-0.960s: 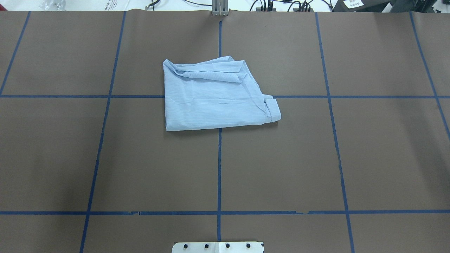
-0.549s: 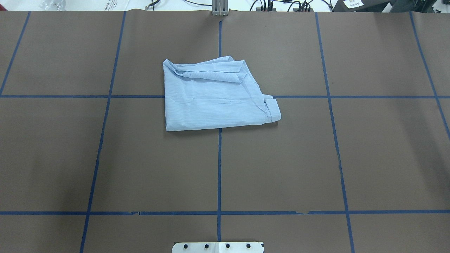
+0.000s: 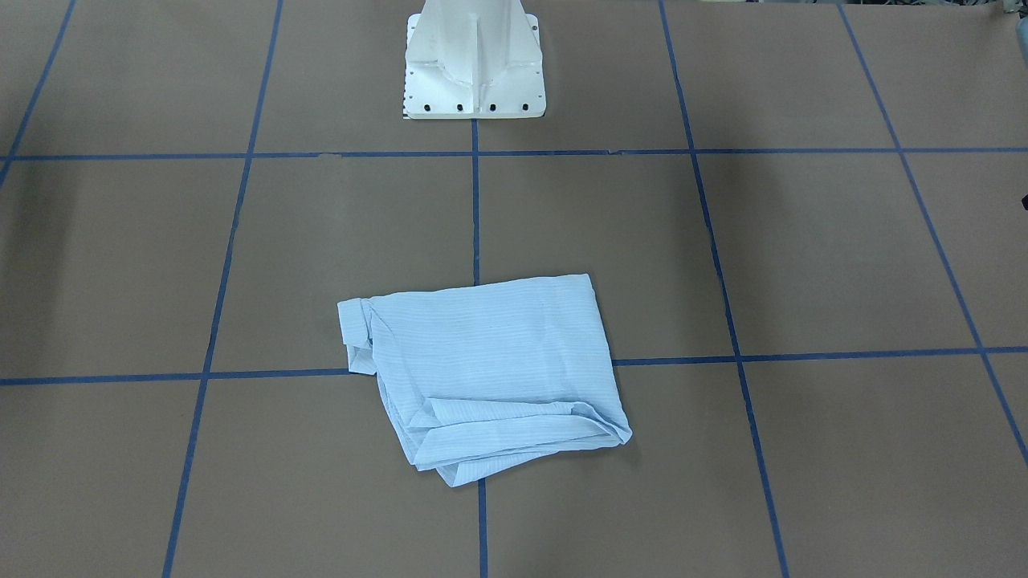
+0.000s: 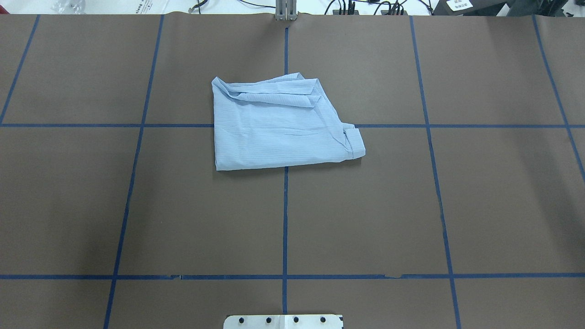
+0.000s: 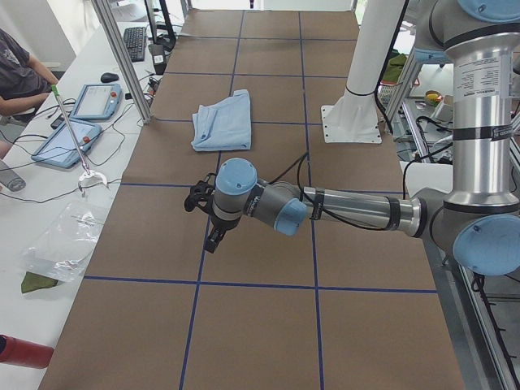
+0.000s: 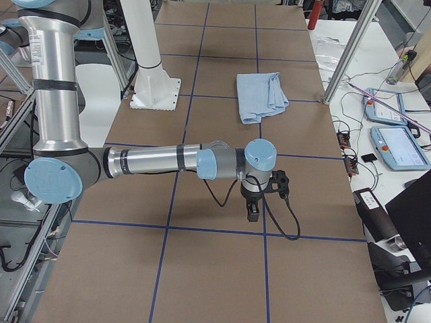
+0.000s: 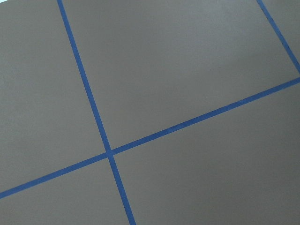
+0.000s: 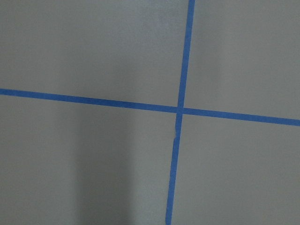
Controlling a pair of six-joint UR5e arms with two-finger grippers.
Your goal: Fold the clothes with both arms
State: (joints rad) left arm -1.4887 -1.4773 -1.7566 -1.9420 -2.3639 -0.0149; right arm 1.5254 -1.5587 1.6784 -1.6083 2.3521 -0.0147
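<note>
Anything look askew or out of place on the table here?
The shirt is folded but not squarely: a cuff pokes out on the robot's right, and layers along its far edge lie splayed. Nothing else stands out.

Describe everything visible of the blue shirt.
The shirt is thin, light-blue, finely striped cloth, folded into a rough rectangle, flat on the brown table over a crossing of blue tape lines. Layered edges bunch along its far side; a cuff-like tab juts out on the robot's right. Only the table touches it.

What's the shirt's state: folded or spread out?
Folded. The shirt lies as a compact, roughly rectangular stack on the table, with layered edges showing along its side farthest from the robot.
</note>
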